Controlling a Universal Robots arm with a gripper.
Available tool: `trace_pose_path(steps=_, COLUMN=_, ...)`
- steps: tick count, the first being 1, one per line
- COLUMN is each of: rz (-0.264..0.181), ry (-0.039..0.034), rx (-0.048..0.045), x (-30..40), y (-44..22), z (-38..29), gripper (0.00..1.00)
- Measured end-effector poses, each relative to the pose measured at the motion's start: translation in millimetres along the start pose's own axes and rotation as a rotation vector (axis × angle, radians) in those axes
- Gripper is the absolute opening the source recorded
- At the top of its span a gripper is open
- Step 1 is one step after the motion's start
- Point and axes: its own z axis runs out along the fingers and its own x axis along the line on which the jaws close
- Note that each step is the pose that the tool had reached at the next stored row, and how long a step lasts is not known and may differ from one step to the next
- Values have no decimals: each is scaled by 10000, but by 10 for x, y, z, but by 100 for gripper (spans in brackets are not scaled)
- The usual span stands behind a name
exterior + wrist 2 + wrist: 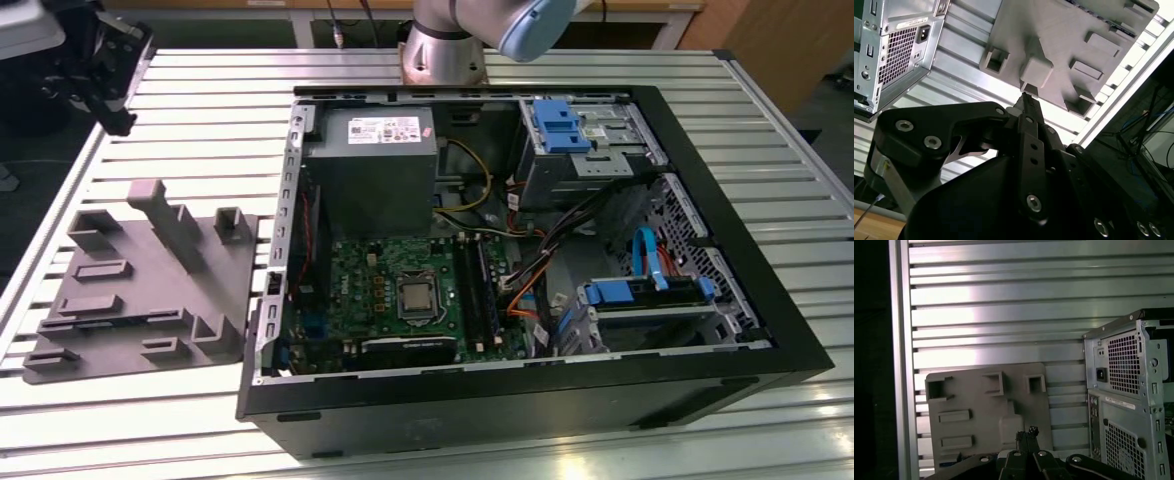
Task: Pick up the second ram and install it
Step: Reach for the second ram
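My gripper [118, 118] hangs over the far corner of the table at the exterior view's left, behind the grey fixture plate [134, 290]. In both wrist views its black fingertips [1026, 100] [1027, 432] are pressed together, shut, with nothing between them. They hover above the plate [1064, 45] [986, 410], whose raised slots and pockets hold one thin part. The second ram is in the plate's long slot. The open computer case [534, 400] lies on its side with the green motherboard [387, 290] and its long black slots [478, 290] facing up.
The case's perforated rear panel [1124, 370] [896, 50] stands close beside the plate. Inside the case are a grey power supply [371, 160], blue drive brackets [561, 125] and loose cables. The arm's base [447, 45] sits behind the case. The slatted table's edge [899, 365] is near.
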Motion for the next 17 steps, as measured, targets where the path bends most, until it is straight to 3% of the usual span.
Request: trace_pose_path(steps=17, rz=-1, ry=-3, rx=44, x=46, y=-32, z=24, gripper=11)
